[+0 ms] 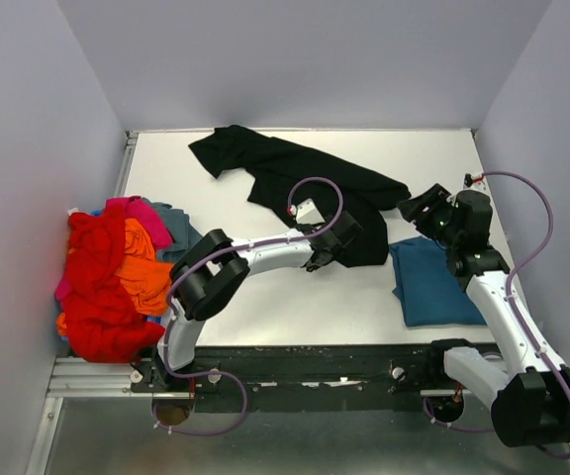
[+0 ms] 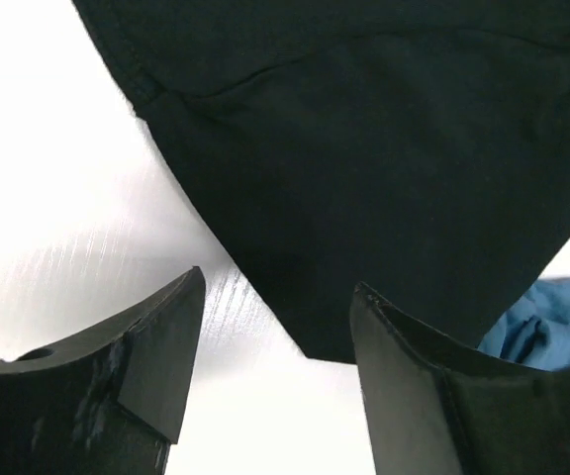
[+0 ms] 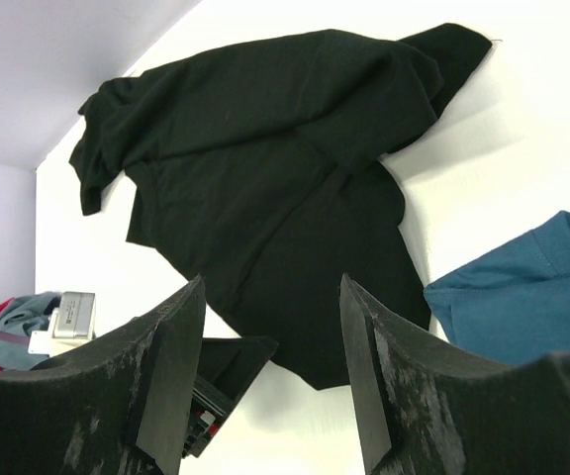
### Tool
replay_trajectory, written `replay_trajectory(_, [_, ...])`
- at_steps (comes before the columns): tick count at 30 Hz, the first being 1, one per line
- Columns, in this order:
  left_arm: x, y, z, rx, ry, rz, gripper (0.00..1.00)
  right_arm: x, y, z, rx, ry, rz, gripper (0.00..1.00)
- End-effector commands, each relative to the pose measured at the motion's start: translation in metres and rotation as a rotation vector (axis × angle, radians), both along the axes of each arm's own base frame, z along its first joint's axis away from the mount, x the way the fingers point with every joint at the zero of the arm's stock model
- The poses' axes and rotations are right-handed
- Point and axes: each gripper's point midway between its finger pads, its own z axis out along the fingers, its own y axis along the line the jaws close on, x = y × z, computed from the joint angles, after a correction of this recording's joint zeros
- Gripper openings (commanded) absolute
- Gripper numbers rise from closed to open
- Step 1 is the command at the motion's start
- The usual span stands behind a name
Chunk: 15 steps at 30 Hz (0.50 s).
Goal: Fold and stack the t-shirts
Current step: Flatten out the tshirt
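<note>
A black t-shirt (image 1: pixel 295 183) lies crumpled across the back middle of the white table; no print shows on it. A folded teal-blue t-shirt (image 1: pixel 431 282) lies at the right. My left gripper (image 1: pixel 344 236) is open and empty, low over the black shirt's near corner (image 2: pixel 364 148), jaws (image 2: pixel 278 280) either side of the hem tip. My right gripper (image 1: pixel 424 208) is open and empty, raised between the black shirt (image 3: pixel 265 148) and the teal one (image 3: pixel 522 297), fingers (image 3: pixel 271 281) apart. The teal shirt's edge also shows in the left wrist view (image 2: pixel 552 317).
A heap of red (image 1: pixel 102 297), orange (image 1: pixel 139 267), pink (image 1: pixel 146 213) and grey-blue (image 1: pixel 178 228) shirts sits at the table's left edge, partly overhanging it. Lilac walls close the back and sides. A metal rail (image 1: pixel 295 381) with the arm bases runs along the near edge.
</note>
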Motion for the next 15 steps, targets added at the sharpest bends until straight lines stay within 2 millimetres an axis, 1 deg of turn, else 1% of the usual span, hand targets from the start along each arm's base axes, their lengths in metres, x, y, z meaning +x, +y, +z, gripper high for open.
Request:
replay_trajectory(1, [-0.004, 0.005, -0.021, -0.004, 0.049, 0.076, 0.65, 0.001, -0.011, 0.004, -0.007, -0.032, -0.062, 0.65])
replay_trajectory(3, [-0.004, 0.009, -0.027, -0.008, 0.060, 0.126, 0.61, 0.001, -0.012, 0.004, -0.009, -0.035, -0.069, 0.65])
replay_trajectory(5, [-0.005, 0.018, -0.037, -0.021, 0.076, 0.201, 0.50, -0.001, -0.013, 0.005, -0.010, -0.041, -0.072, 0.65])
replay_trajectory(7, [0.000, 0.021, -0.045, -0.070, 0.066, 0.215, 0.35, -0.002, -0.014, 0.007, -0.007, -0.052, -0.083, 0.65])
replay_trajectory(9, [0.009, 0.021, -0.050, -0.116, 0.046, 0.181, 0.14, -0.002, -0.016, 0.007, -0.008, -0.058, -0.092, 0.65])
replay_trajectory(10, [0.014, 0.022, -0.051, -0.134, 0.047, 0.158, 0.05, -0.003, -0.016, 0.008, -0.010, -0.063, -0.094, 0.65])
replay_trajectory(11, [0.017, 0.023, -0.053, -0.141, 0.053, 0.131, 0.00, -0.003, -0.016, 0.009, -0.010, -0.069, -0.094, 0.65])
replay_trajectory(13, [0.022, 0.027, -0.050, -0.134, 0.068, 0.063, 0.00, -0.003, -0.016, 0.007, -0.010, -0.069, -0.094, 0.65])
replay_trajectory(14, [0.023, 0.033, -0.046, -0.103, 0.062, 0.038, 0.00, -0.003, -0.016, 0.006, -0.010, -0.064, -0.093, 0.65])
replay_trajectory(15, [0.022, 0.045, -0.041, -0.044, 0.055, 0.028, 0.00, -0.002, -0.016, 0.006, -0.010, -0.066, -0.091, 0.65])
